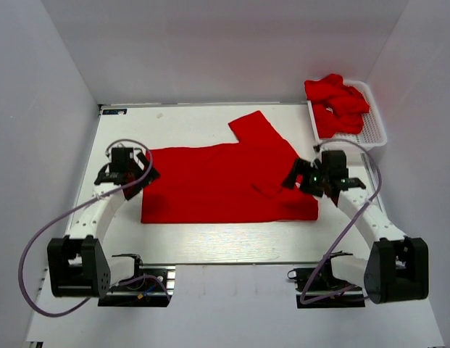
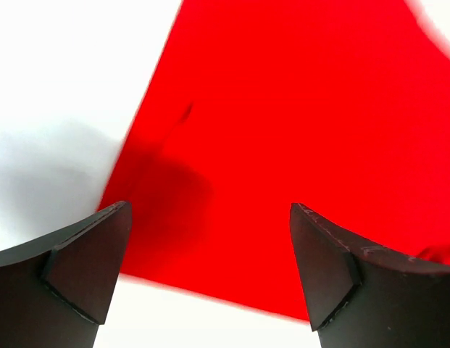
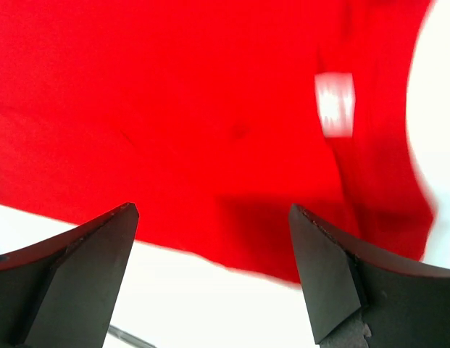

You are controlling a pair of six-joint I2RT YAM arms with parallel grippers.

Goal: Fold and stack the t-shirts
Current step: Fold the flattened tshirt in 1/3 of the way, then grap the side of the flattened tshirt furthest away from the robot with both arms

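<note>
T-shirt [image 1: 210, 185] lies spread; left gripper [image 1: 132, 176] and right gripper [image 1: 306, 179], both wide open and empty, should pinch its end edges evenly.

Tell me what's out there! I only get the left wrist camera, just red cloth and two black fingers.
Observer: That cloth is one t-shirt spread flat on the table, a sleeve sticking out toward the far side.
Operator: Any more shirts?
Observer: Yes, crumpled red shirts fill a white basket at the far right corner.
Operator: Where's the other arm?
Observer: The right gripper hovers open over the t-shirt's right end.
</note>
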